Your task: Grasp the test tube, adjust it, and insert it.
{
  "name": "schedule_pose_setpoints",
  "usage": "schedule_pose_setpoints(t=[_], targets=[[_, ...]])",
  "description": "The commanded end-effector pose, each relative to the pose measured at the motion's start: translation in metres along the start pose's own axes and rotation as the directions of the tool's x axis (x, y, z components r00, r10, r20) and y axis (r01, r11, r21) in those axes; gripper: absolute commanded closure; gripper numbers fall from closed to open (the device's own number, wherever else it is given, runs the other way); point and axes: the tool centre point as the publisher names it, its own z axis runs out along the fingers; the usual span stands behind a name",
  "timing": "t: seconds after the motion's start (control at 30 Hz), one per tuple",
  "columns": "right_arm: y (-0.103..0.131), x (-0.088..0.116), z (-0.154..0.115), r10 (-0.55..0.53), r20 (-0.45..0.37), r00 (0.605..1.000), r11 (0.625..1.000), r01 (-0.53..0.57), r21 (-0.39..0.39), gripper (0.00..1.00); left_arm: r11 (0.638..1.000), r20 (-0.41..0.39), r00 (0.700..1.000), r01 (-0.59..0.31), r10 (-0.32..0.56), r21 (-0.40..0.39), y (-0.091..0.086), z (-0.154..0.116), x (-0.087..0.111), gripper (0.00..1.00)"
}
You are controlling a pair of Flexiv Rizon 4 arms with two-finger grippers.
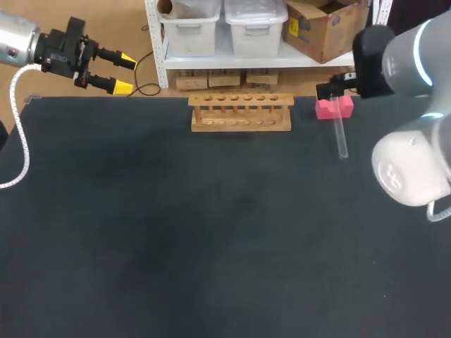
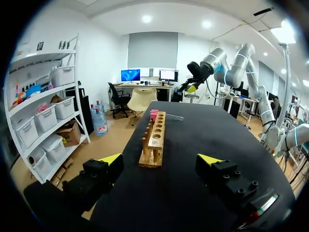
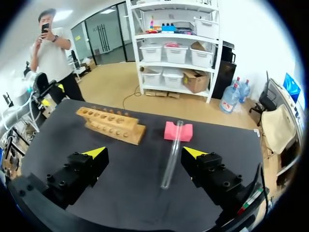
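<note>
A clear test tube (image 1: pixel 340 134) lies on the dark table with its upper end propped on a pink block (image 1: pixel 331 107). The wooden rack (image 1: pixel 241 113) with a row of holes stands at the table's back, left of the block. In the right wrist view my right gripper (image 3: pixel 145 152) hangs open above the table; the test tube (image 3: pixel 172 154) lies under it, nearer one finger, untouched. The pink block (image 3: pixel 177 131) and rack (image 3: pixel 112 124) lie ahead. My left gripper (image 1: pixel 123 72) is open over the table's back left corner, far from the rack (image 2: pixel 153 140).
The table (image 1: pixel 211 232) is a dark mat, bare across its middle and front. My right arm's white body (image 1: pixel 409 169) stands over the right edge. A white coiled cable (image 1: pixel 21 141) hangs from the left arm by the left edge.
</note>
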Motion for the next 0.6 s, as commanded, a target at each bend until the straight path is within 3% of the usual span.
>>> schedule_pose_setpoints(t=[0.03, 0.13, 0.37, 0.6], targets=[[-0.011, -0.002, 0.018, 0.0, 0.007, 1.0, 0.935, -0.003, 0.355, 0.0, 1.0, -0.001, 1.0, -0.001, 0.001, 0.003, 0.002, 0.0, 0.0, 0.0], [-0.025, 0.0, 0.028, -0.008, -0.002, 1.0, 0.923, 0.008, 0.384, 0.0, 1.0, -0.001, 1.0, -0.001, 0.001, 0.003, 0.002, 0.0, 0.0, 0.0], [-0.053, 0.007, 0.051, 0.016, -0.026, 1.0, 0.93, -0.006, 0.368, 0.0, 1.0, -0.001, 1.0, -0.001, 0.001, 0.003, 0.002, 0.0, 0.0, 0.0], [-0.061, 0.02, 0.076, 0.003, -0.055, 0.998, 0.931, 0.017, 0.364, 0.0, 1.0, -0.001, 1.0, -0.001, 0.001, 0.003, 0.002, 0.0, 0.0, 0.0]])
